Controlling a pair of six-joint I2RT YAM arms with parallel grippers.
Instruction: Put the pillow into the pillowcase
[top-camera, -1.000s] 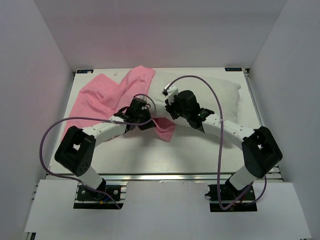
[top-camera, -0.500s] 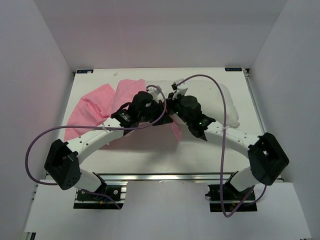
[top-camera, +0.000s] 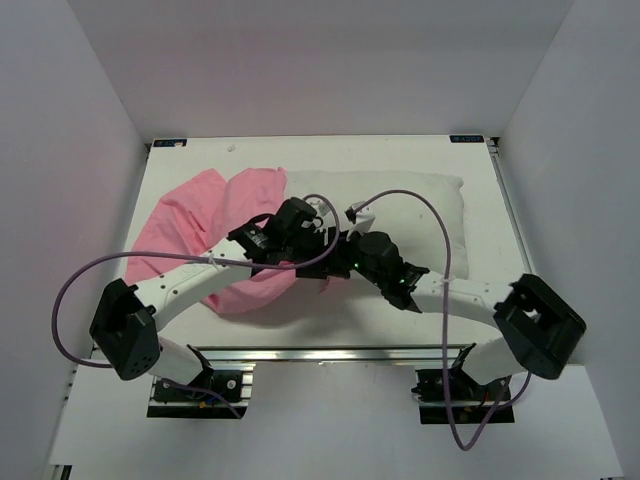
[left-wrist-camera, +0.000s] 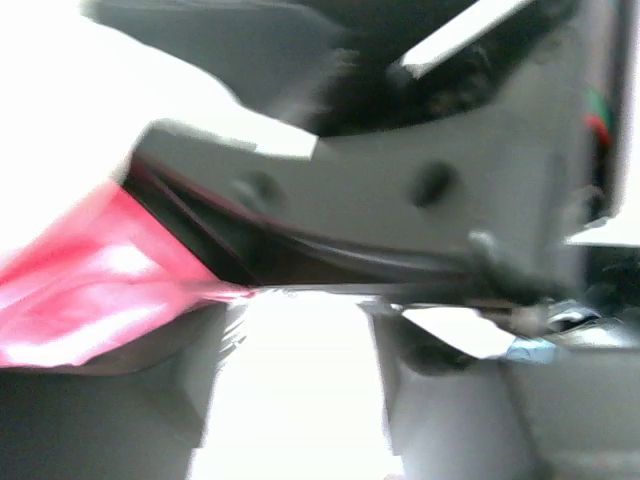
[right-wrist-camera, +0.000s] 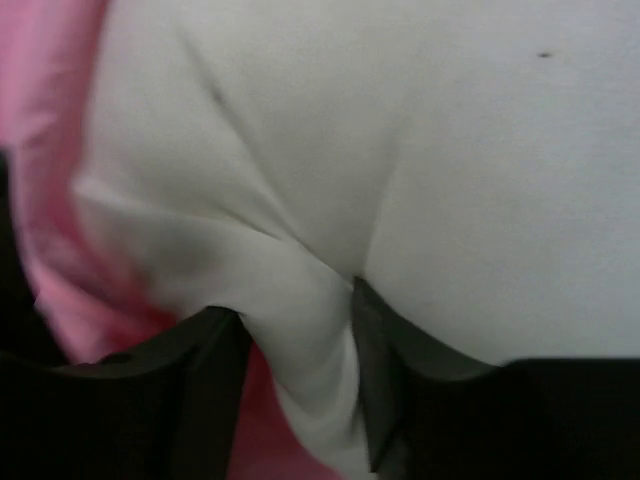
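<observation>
The white pillow (top-camera: 400, 205) lies flat at the back right of the table. Its left end meets the pink pillowcase (top-camera: 190, 225), which spreads over the left half. Both grippers meet at the pillow's near-left corner. My left gripper (top-camera: 322, 240) stands open, and in the blurred left wrist view its fingers (left-wrist-camera: 150, 400) are wide apart over bright white, with pink pillowcase (left-wrist-camera: 80, 290) to the left. My right gripper (top-camera: 340, 262) is open, with a fold of pillow (right-wrist-camera: 450, 150) bulging between its dark fingers (right-wrist-camera: 215, 370). Pink pillowcase (right-wrist-camera: 50, 150) shows at the left edge there.
White walls enclose the table on three sides. An aluminium rail (top-camera: 320, 355) runs along the near edge by the arm bases. Purple cables (top-camera: 440, 230) loop over both arms. The right arm's grey body (left-wrist-camera: 400, 190) fills the upper left wrist view.
Both grippers have opened. The pillow, lifted half a second ago, now lies flat on the table. Both arms drew toward the near edge, and the pillowcase spread further forward.
</observation>
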